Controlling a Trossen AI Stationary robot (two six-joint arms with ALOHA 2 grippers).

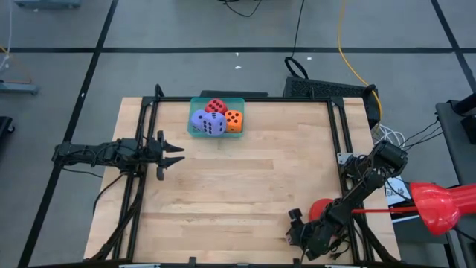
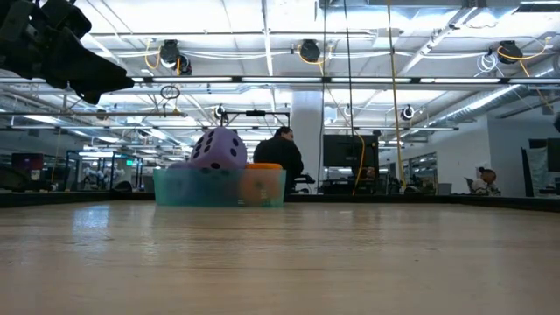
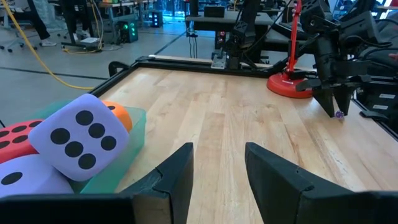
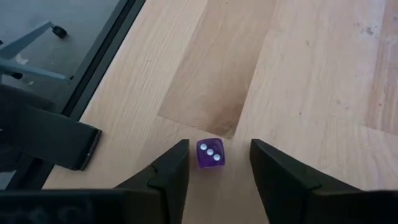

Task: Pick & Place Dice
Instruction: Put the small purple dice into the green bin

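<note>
One tiny purple die (image 4: pixel 210 153) sits between the right gripper (image 4: pixel 214 165)'s parted fingers, apparently lined up for pickup; left gripper (image 3: pixel 217 171) waits open.

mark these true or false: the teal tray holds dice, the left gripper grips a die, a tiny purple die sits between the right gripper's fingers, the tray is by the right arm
1. The flat teal-green plastic tray holds soft foam dice. True.
2. The left gripper grips a die. False: it is open and holds nothing, beside the tray.
3. A tiny translucent purple die sits on the wooden table between the fingers of the right gripper. True.
4. The tray is by the right arm. False: it sits at the far edge, nearer the left arm.
</note>
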